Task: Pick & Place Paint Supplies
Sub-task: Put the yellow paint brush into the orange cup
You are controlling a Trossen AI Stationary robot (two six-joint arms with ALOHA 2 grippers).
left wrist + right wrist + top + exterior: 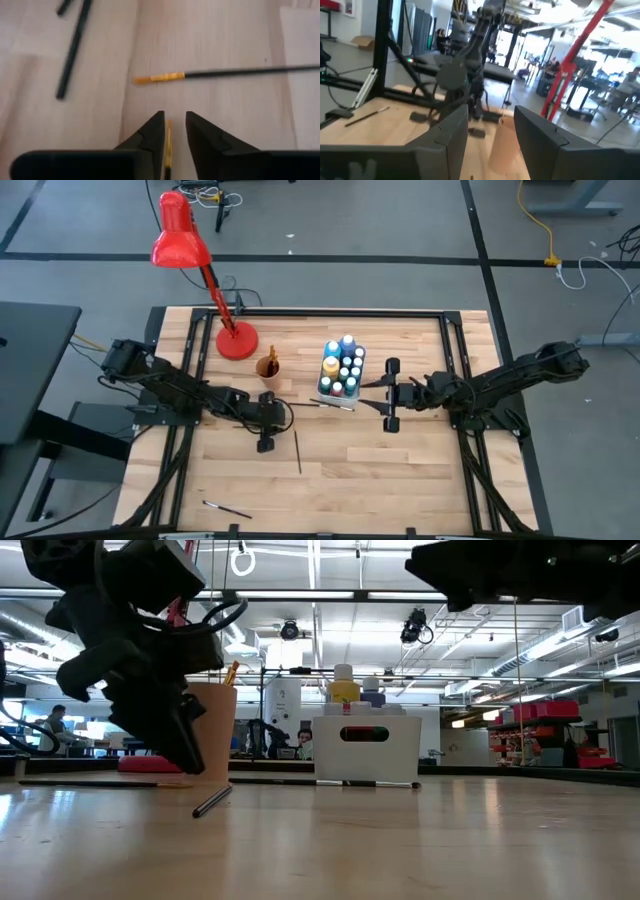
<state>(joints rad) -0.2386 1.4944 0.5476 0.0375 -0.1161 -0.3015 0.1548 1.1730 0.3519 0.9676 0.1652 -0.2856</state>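
Brush [250, 73] in the left wrist view cut off at the frame edge, handle end lost; a second yellow-banded brush [168, 145] mostly buried between the left gripper's [173, 122] fingers, contact impossible to judge. White bin [365, 747] in the low view hiding much of the bottles [343, 686], and the left arm masking part of the brown cup [212, 730]. Cup [502, 147] just a blur between the right gripper's [491, 117] fingers in the right wrist view; tiny brush [227, 508] near the table's front edge too small for detail.
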